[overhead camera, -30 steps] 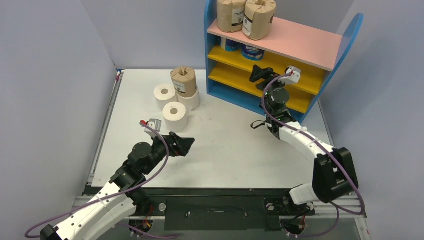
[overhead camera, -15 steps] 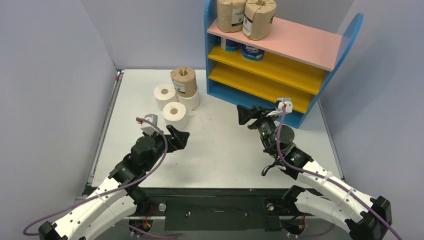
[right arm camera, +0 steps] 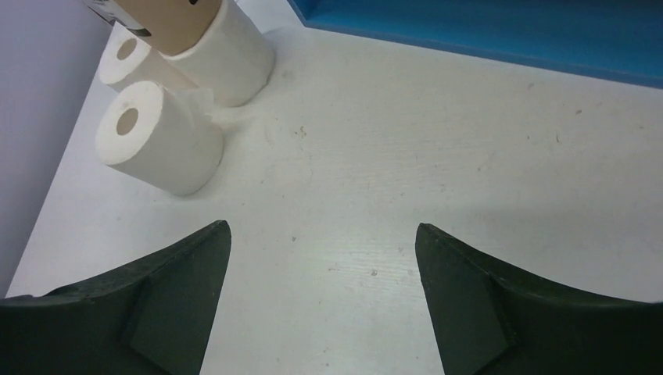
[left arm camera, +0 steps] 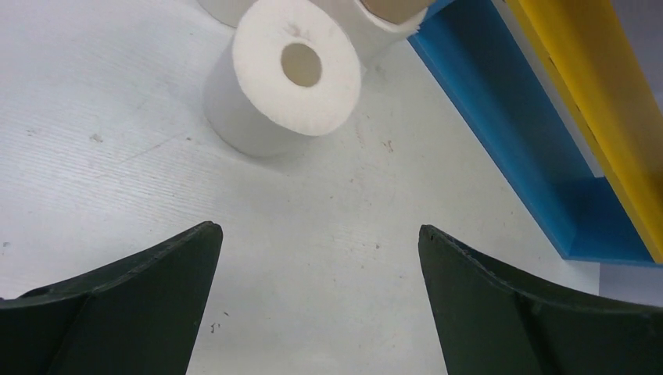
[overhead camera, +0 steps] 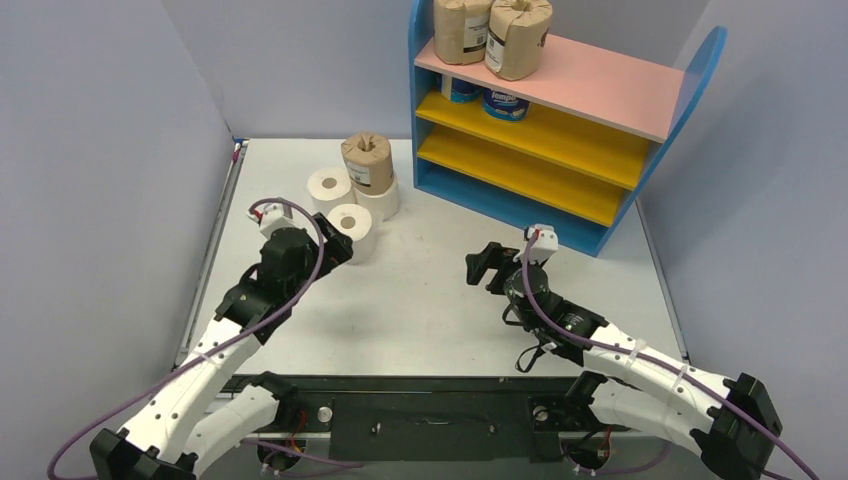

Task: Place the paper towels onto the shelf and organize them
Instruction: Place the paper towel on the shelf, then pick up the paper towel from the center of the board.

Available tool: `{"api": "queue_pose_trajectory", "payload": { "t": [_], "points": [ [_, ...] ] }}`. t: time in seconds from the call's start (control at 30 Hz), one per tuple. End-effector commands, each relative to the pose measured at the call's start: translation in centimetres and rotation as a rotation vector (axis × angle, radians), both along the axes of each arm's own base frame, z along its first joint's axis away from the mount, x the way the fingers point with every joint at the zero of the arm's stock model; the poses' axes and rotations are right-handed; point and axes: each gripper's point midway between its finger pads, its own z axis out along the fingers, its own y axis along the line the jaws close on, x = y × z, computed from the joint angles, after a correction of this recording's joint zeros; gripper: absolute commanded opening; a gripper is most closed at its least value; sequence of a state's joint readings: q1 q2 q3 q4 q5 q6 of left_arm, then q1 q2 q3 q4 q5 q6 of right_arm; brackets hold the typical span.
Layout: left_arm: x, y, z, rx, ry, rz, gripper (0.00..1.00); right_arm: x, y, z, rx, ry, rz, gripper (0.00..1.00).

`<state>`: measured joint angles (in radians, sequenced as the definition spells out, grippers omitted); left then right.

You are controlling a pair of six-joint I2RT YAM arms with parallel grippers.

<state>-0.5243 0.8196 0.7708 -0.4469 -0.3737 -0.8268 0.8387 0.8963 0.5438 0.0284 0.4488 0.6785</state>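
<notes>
The shelf (overhead camera: pixel 600 92) stands at the back right, with two brown-wrapped paper towels (overhead camera: pixel 518 38) on its pink top board and two blue-and-white ones (overhead camera: pixel 505 102) on the upper yellow board. On the table a brown roll (overhead camera: pixel 366 162) sits on a white roll (overhead camera: pixel 382 202). Two more white rolls (overhead camera: pixel 329 189) stand beside it. My left gripper (overhead camera: pixel 337 250) is open and empty, just short of the nearest white roll (overhead camera: pixel 350 231), which also shows in the left wrist view (left arm camera: pixel 285 74). My right gripper (overhead camera: pixel 483 268) is open and empty over the table's middle, facing the rolls (right arm camera: pixel 160 141).
The shelf's blue base (left arm camera: pixel 508 133) lies to the right of the left gripper (left arm camera: pixel 319 230), and it runs along the top of the right wrist view (right arm camera: pixel 485 31). Grey walls stand on the left and at the back. The lower yellow board (overhead camera: pixel 520 172) carries nothing.
My right gripper has drawn back from the shelf's lower boards and come down over the table's middle. My left gripper has moved back and left, closer to the nearest white roll.
</notes>
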Motion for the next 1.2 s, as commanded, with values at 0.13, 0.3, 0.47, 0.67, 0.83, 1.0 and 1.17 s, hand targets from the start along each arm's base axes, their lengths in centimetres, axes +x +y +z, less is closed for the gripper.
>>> {"api": "queue_pose_trajectory", "payload": {
  "t": [0.13, 0.3, 0.47, 0.67, 0.83, 1.0, 1.17],
  "points": [
    [2.1, 3.4, -0.2, -0.052, 0.153, 0.082, 0.96, 0.4, -1.2, -2.8, 0.136, 0.046, -0.058, 0.83],
    [3.3, 5.0, 1.3, -0.013, 0.157, 0.164, 0.96, 0.1, -2.0, -4.4, 0.108, 0.077, -0.035, 0.82],
    [4.3, 5.8, 3.5, -0.050, 0.102, 0.209, 0.96, -0.3, -2.2, -4.9, 0.093, 0.076, -0.019, 0.81],
    [6.1, 5.2, 4.6, -0.120, 0.029, 0.205, 0.96, -0.5, -2.4, -5.4, 0.082, 0.080, -0.018, 0.80],
    [8.9, 3.2, 4.5, -0.170, -0.002, 0.122, 0.96, -0.5, -2.4, -5.7, 0.074, 0.086, -0.016, 0.80],
    [13.9, 2.3, 5.9, -0.145, 0.011, 0.099, 0.96, -0.6, -2.5, -5.8, 0.053, 0.094, -0.015, 0.79],
    [18.4, 0.5, 8.5, -0.160, -0.025, 0.040, 0.97, -0.6, -2.9, -5.9, 0.034, 0.095, -0.022, 0.79]
  ]
}}
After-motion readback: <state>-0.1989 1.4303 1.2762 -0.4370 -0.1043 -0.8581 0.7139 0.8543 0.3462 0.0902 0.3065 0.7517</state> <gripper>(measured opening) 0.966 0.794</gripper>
